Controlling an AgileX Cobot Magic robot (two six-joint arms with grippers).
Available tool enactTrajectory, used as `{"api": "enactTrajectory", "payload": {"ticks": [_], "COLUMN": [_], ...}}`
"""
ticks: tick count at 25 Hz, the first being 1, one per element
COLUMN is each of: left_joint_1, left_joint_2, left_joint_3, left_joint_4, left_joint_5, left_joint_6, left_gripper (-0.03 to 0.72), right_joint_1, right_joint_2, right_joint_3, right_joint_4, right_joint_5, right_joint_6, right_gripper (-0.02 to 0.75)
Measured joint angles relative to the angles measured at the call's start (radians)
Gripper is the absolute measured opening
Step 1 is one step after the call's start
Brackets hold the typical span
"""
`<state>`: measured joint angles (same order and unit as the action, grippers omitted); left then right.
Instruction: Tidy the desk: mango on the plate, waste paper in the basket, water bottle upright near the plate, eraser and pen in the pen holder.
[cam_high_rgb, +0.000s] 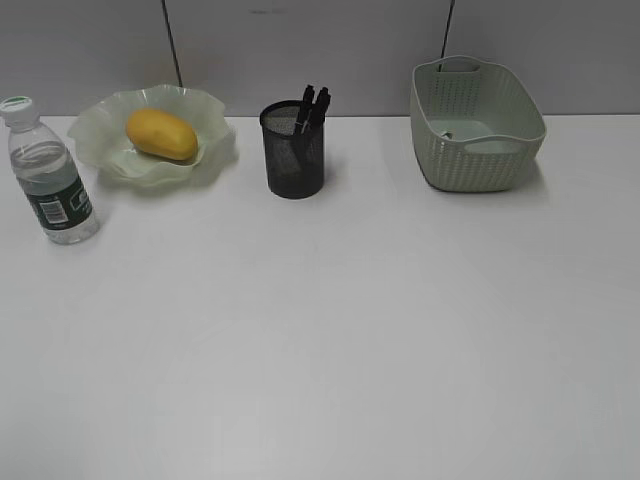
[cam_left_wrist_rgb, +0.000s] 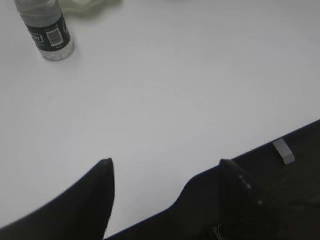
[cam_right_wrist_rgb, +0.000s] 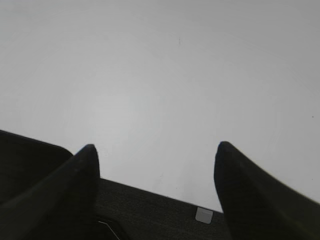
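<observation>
Mango (cam_high_rgb: 161, 134) on the plate (cam_high_rgb: 205, 150), at the back left of the desk (cam_high_rgb: 330, 330). Water bottle (cam_high_rgb: 46, 172) upright just beside the plate, on its left front side, white cap on top, dark label facing the camera; lower part of the same bottle also in the left wrist view, top left. Pen holder (cam_high_rgb: 293, 158) right of the plate, dark pen tops (cam_high_rgb: 314, 103) sticking out above its rim. Eraser not to be made out through the mesh. Basket (cam_high_rgb: 478, 130) at the back right, well apart from the pen holder; something small and pale inside, too unclear to name. Left gripper (cam_left_wrist_rgb: 165, 170) over the near edge of the desk, jaws wide apart, nothing between them. Right gripper (cam_right_wrist_rgb: 156, 162) likewise spread wide, empty, above bare white tabletop.
</observation>
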<state>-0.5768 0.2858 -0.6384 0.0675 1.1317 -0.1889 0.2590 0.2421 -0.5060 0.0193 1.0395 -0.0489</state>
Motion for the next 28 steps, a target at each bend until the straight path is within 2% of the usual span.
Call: {"api": "enactTrajectory", "payload": {"ticks": [7,15,28], "left_joint_1": [-0.002,-0.002,-0.002], "left_joint_2": [-0.213,-0.217,-0.217], "left_joint_3": [0.048,0.108,0.111], "left_joint_4": [-0.002,-0.008,-0.009], "left_joint_5": [0.026,-0.048,-0.057], "left_joint_6": [0.015,0.041,0.045], "left_gripper": [0.526,0.531,0.529], "right_joint_1": [0.000,0.000,0.000], "right_joint_2": [0.000,0.000,0.000], "right_joint_3": [0.000,0.000,0.000], "right_joint_4": [0.013,0.053,0.055], "right_joint_5": [0.001,0.001,0.001], "right_joint_6": [-0.010,-0.053,-0.055], "right_gripper": [0.566,0.566,0.566]}}
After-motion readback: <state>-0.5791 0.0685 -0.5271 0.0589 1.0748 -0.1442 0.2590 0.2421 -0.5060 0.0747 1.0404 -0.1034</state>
